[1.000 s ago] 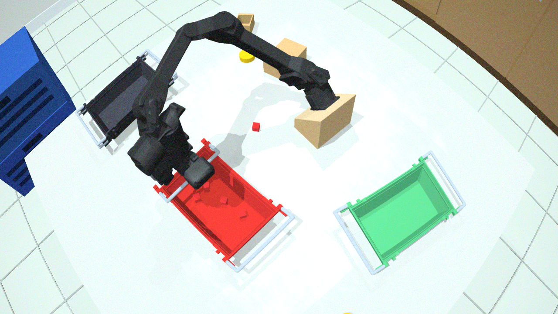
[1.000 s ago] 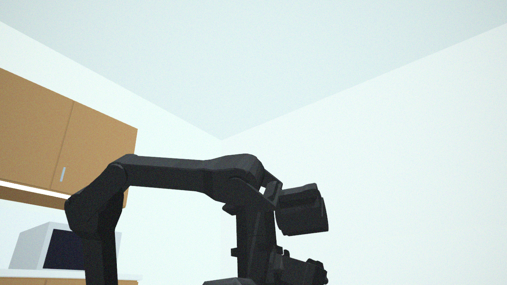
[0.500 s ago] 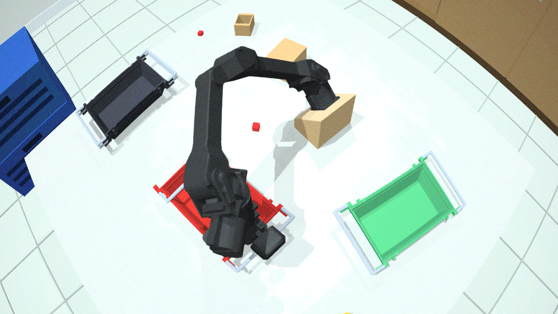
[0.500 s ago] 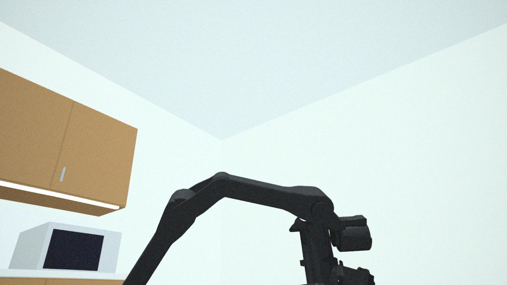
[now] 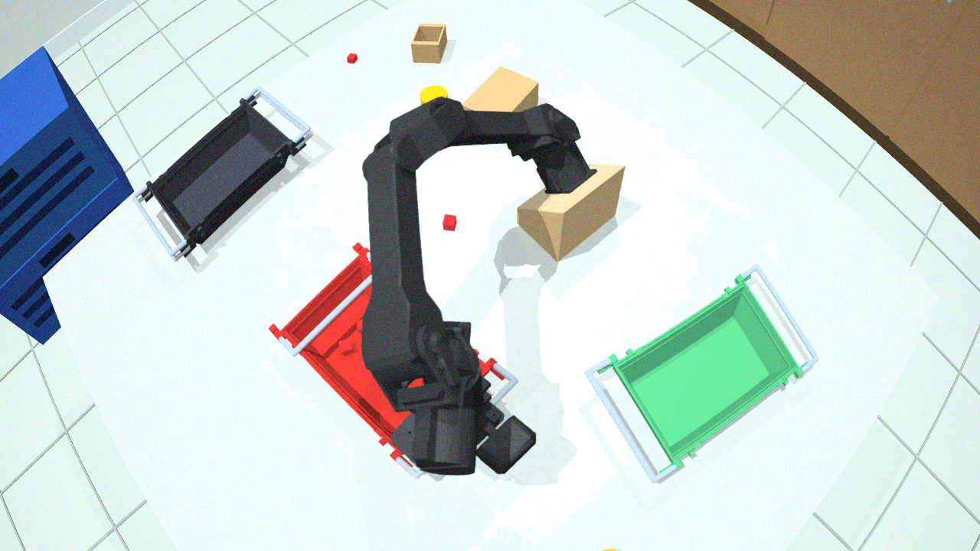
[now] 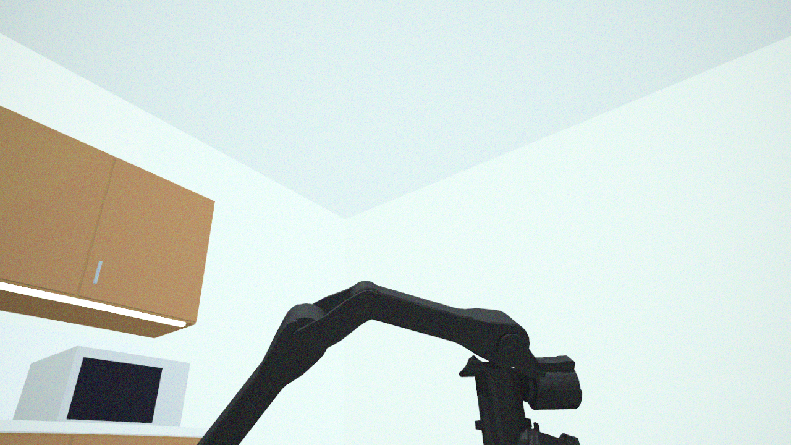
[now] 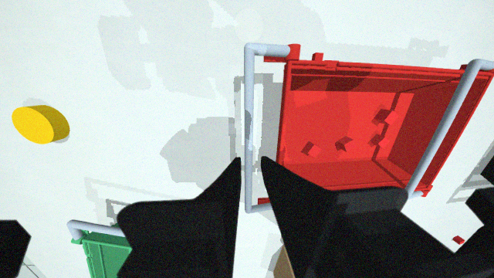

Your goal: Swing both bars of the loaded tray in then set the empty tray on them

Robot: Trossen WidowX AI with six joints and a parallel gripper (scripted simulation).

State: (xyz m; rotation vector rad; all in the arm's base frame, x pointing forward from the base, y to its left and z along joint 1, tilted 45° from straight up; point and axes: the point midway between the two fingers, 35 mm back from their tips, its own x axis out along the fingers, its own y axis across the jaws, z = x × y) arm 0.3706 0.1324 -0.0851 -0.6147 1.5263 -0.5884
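Note:
The red tray (image 5: 363,386) (image 7: 328,174) holds several small red blocks (image 7: 393,116). One of its wire bars (image 5: 332,314) (image 7: 446,120) lies swung in across its top. The other bar (image 5: 505,388) (image 7: 249,96) stands out over its end. My gripper (image 7: 251,158) is slightly open over this outer bar, fingertips on either side of it in the wrist view, with gaps and nothing gripped. The top view hides the fingertips behind the arm. A green tray (image 5: 705,383) (image 7: 112,259) and a black tray (image 5: 233,171) stand empty, their bars swung out.
A wooden block (image 5: 589,219) stands under my arm's base, another (image 5: 500,89) behind it. A yellow disc (image 5: 433,93), a small open wooden box (image 5: 429,51) and a loose red cube (image 5: 449,223) (image 7: 458,239) stand around. Another yellow disc (image 7: 32,125) lies beyond the outer bar.

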